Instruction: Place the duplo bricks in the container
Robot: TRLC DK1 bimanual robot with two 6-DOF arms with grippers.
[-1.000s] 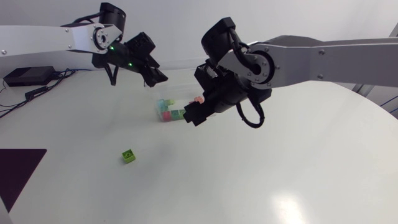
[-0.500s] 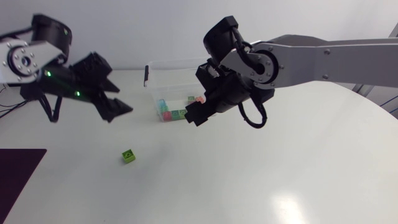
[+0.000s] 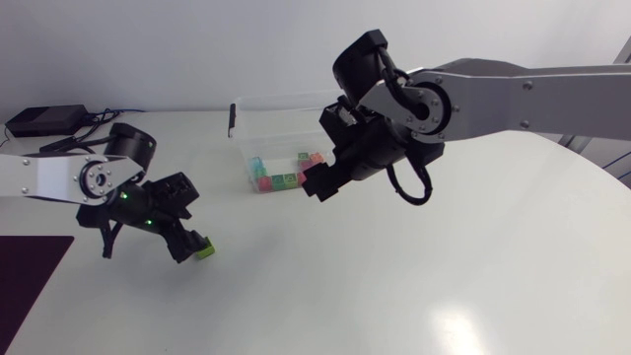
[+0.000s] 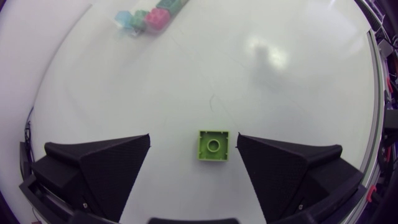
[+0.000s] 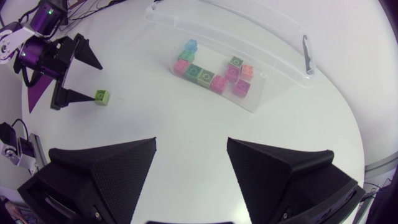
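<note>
- The left gripper (image 4: 194,137) stands wide open over the table (image 3: 394,286) and holds nothing; the lime-green duplo brick (image 4: 213,146) lies flat between its fingers, hollow side up, just beside 1 finger and apart from the other.
- The brick is square, so it has no long axis; its sides run about parallel to the finger faces.
- The clear container (image 3: 286,99), with several bricks (image 3: 286,170) inside, sits well ahead of the brick, across bare tabletop.
- The right gripper (image 5: 191,146) hovers just beside the container, open and empty; the left arm is far nearer the brick and looks the one to close and lift.
</note>
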